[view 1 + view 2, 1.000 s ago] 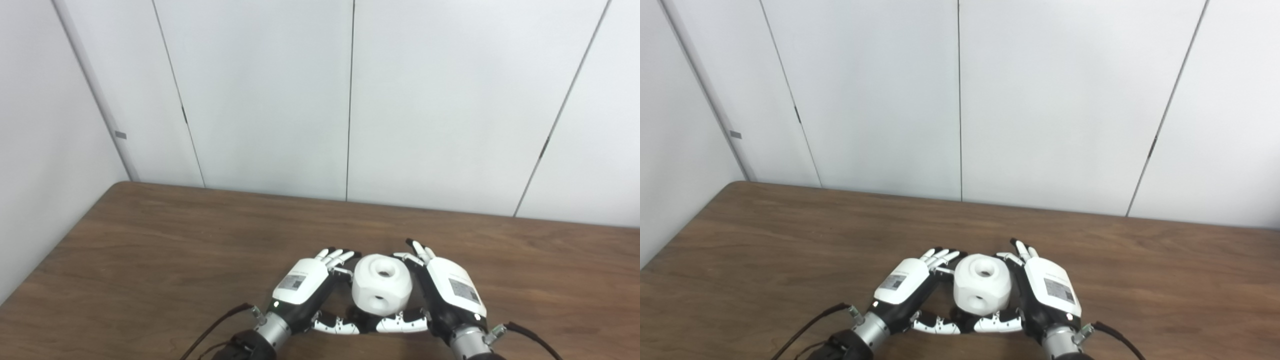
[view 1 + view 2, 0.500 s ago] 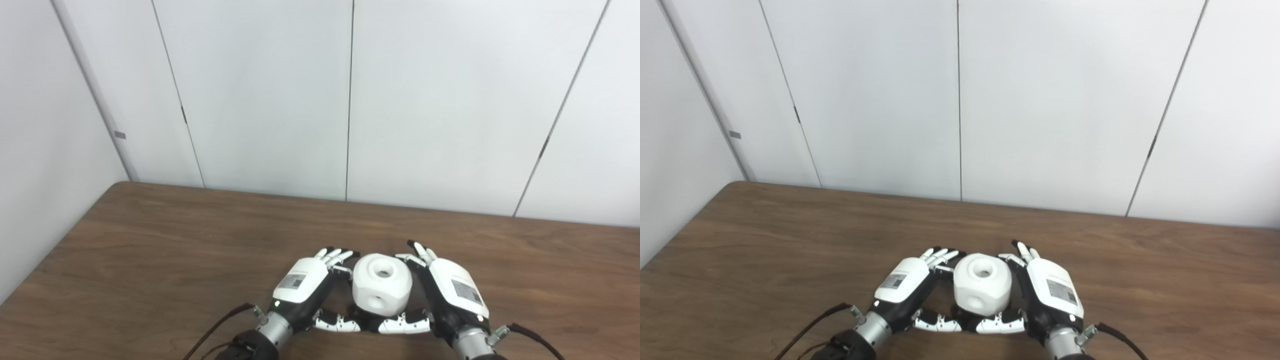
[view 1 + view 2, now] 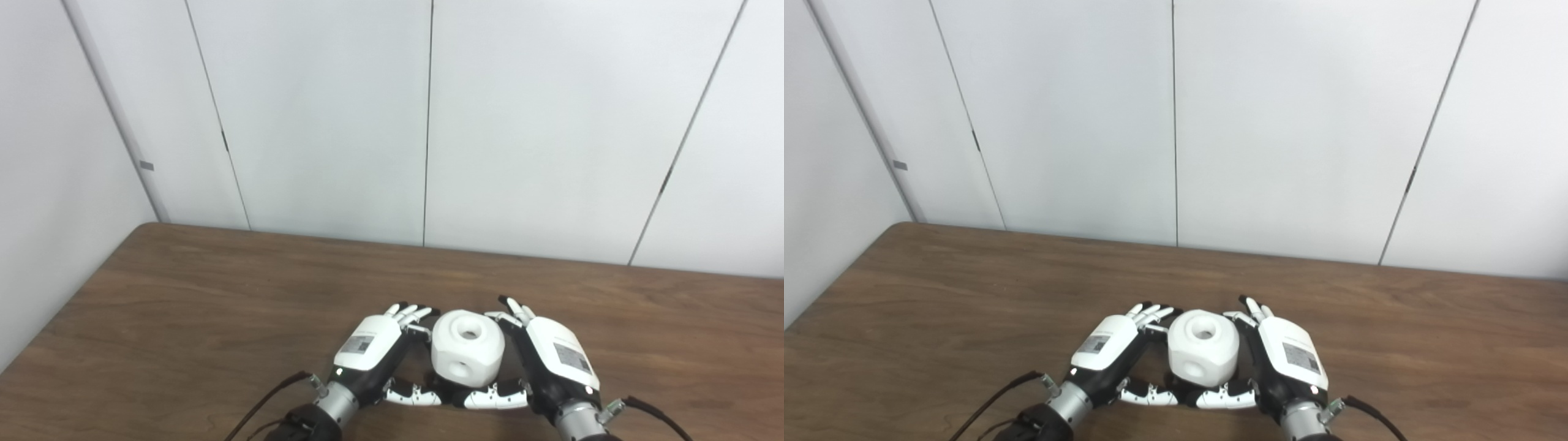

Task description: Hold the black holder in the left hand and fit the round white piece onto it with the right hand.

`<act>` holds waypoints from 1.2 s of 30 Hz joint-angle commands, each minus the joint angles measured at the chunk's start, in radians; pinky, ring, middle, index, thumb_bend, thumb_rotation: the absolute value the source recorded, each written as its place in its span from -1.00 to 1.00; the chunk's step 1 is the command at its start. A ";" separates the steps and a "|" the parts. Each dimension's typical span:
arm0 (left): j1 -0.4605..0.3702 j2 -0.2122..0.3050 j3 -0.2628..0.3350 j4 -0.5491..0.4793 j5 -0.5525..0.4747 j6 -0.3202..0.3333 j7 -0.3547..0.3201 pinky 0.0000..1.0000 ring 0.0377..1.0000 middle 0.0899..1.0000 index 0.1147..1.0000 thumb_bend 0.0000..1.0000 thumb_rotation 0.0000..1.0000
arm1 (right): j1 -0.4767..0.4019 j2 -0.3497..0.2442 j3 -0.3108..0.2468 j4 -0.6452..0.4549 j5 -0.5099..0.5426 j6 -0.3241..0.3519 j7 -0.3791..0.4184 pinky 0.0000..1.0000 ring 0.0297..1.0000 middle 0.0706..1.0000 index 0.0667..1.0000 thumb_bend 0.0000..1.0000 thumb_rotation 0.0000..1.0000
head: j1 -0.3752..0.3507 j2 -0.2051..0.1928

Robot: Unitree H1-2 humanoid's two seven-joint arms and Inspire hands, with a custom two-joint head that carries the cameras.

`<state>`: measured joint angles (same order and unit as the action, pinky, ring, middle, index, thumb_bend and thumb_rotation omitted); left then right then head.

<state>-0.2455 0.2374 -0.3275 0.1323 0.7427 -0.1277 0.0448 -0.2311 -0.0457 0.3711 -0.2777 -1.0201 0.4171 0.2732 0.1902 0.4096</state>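
Note:
The round white piece [image 3: 468, 349], a chunky block with a hole on top and one in front, stands near the table's front edge. Under it a little of the black holder [image 3: 449, 391] shows; most of it is hidden. My left hand [image 3: 375, 348] is just left of the piece, open, fingers stretched toward its far side and thumb pointing in under it. My right hand [image 3: 556, 356] mirrors it on the right, open, palm facing the piece. The hands hold the holder and the piece between them.
The brown wooden table [image 3: 184, 306] stretches left, right and back to a white panelled wall [image 3: 429, 122]. Black cables [image 3: 269, 398] trail from both wrists at the front edge.
The right hand has stayed almost where it was. The white piece and the left hand have hardly moved.

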 commanded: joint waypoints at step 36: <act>-0.022 0.000 0.001 -0.126 0.095 0.313 -0.148 1.00 1.00 1.00 0.99 1.00 -0.33 | -0.026 0.006 -0.005 -0.013 0.029 -0.029 -0.039 0.38 0.95 0.94 0.55 0.90 -0.26 | -0.012 -0.013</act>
<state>-0.2512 0.2247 -0.3359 0.0214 0.8205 0.1498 -0.0903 -0.2311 -0.0458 0.3712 -0.2749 -0.9922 0.4171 0.2650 0.1764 0.3958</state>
